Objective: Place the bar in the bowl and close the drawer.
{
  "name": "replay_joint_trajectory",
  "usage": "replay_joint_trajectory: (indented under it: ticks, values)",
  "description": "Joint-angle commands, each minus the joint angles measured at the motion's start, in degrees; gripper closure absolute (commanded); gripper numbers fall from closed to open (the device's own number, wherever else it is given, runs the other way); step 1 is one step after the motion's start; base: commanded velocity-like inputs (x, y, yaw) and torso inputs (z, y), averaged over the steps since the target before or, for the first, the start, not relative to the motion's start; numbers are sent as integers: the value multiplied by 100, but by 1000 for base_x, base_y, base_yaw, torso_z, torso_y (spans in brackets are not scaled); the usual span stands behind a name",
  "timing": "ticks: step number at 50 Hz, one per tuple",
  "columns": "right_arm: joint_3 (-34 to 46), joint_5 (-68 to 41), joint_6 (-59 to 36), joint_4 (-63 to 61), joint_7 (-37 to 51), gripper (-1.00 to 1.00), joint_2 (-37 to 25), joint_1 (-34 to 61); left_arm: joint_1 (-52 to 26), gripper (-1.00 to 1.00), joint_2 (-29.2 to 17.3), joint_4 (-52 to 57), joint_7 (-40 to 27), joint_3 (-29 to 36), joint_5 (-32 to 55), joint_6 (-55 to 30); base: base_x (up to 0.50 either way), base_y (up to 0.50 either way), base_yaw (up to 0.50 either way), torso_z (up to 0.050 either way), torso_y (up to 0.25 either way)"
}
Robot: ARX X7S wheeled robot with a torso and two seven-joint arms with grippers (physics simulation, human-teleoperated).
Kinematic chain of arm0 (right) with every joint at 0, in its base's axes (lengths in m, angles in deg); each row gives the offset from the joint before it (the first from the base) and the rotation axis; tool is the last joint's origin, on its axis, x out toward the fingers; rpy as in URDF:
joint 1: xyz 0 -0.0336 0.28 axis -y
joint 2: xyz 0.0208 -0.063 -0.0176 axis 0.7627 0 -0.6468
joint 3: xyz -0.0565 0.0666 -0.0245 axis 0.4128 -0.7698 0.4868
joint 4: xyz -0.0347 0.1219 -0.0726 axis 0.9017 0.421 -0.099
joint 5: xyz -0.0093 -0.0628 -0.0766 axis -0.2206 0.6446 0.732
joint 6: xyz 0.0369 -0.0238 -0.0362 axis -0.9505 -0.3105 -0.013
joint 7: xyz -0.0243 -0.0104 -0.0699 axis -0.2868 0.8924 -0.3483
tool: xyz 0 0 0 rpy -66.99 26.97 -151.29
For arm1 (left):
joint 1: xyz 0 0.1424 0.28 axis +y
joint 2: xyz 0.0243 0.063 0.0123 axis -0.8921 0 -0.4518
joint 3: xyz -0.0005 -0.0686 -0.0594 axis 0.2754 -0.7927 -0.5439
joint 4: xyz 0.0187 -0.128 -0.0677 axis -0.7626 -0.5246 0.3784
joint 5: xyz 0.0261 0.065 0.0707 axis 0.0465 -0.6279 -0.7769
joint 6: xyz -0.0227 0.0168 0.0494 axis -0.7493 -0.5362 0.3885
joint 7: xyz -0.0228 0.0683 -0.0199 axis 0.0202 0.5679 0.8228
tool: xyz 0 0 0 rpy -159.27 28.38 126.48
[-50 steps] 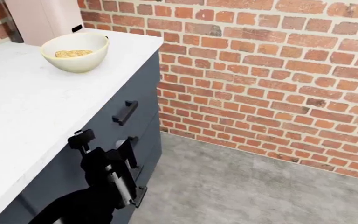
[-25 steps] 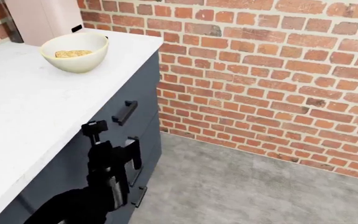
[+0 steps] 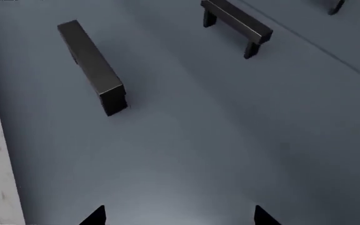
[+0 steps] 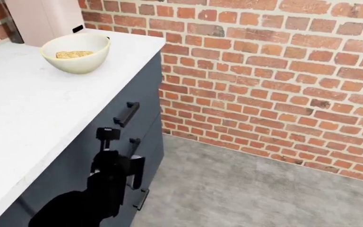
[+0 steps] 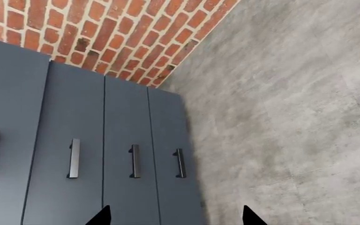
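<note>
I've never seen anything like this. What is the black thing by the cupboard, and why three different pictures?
It is a simulated robot with two arms. One picture looks down from its head; the other two come from cameras near each pincer. In the head view, the black shape is its left arm, its left pincer close against the drawer front, which looks shut. On the white counter sits a bowl with the bar inside, beside a pink appliance. The right pincer points at cabinet doors and floor. Neither pincer holds anything.

Left gripper (image 4: 109, 134) slightly lowered along the drawer (image 4: 115, 124) front, now closer to the black handle (image 4: 126, 114) than a second ago; arm drawn lower in head view.
</note>
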Motion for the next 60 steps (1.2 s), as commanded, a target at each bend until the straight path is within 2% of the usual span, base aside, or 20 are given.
replay_joint_trajectory:
  ticks: [1, 25, 54, 60]
  values:
    - [-7, 2, 16, 0, -10, -100, 7, -15, 4, -100, -43, -5, 600, 478, 29, -127, 0, 0, 0, 0, 0]
    - [11, 2, 33, 1, 32, -100, 45, 26, 98, -100, -257, -5, 780, 730, 61, -427, 0, 0, 0, 0, 0]
    - [45, -10, 91, 0, 50, -100, 72, 15, 120, -100, -513, -5, 806, 700, 78, -693, 0, 0, 0, 0, 0]
    - [43, -6, 88, 0, 46, -100, 68, 16, 122, -100, -499, -5, 842, 693, 78, -972, 0, 0, 0, 0, 0]
